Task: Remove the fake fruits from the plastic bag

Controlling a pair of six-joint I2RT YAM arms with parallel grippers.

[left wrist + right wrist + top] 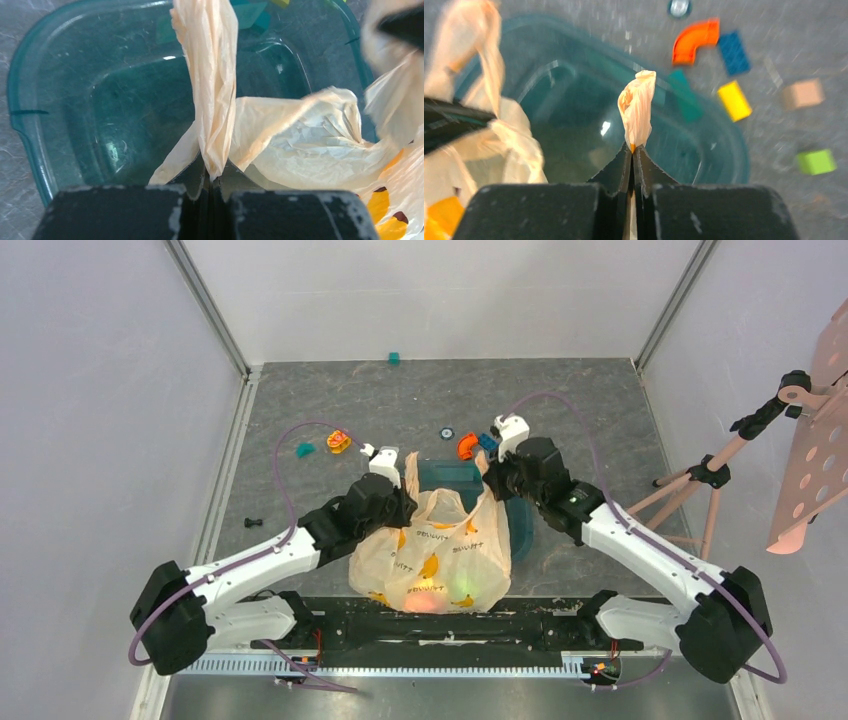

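Note:
The pale peach plastic bag (440, 560) hangs stretched between both grippers, over the near half of the table. My left gripper (405, 502) is shut on the bag's left handle loop (212, 85). My right gripper (493, 483) is shut on the right handle loop (638, 112). Through the thin plastic at the bag's bottom a red-orange fruit (425, 601) and a green fruit (463, 596) glow. The banana and the dark round fruit are hidden. The bag's wall also shows in the left wrist view (310, 145) and in the right wrist view (499, 150).
A teal transparent tub (452, 476) (75, 90) stands just behind the bag, below both grippers (704, 145). Small toy blocks lie beyond it: orange curve (694, 40), blue (734, 52), yellow (734, 100), green (816, 161). An orange-yellow ring toy (339, 441) lies at left rear.

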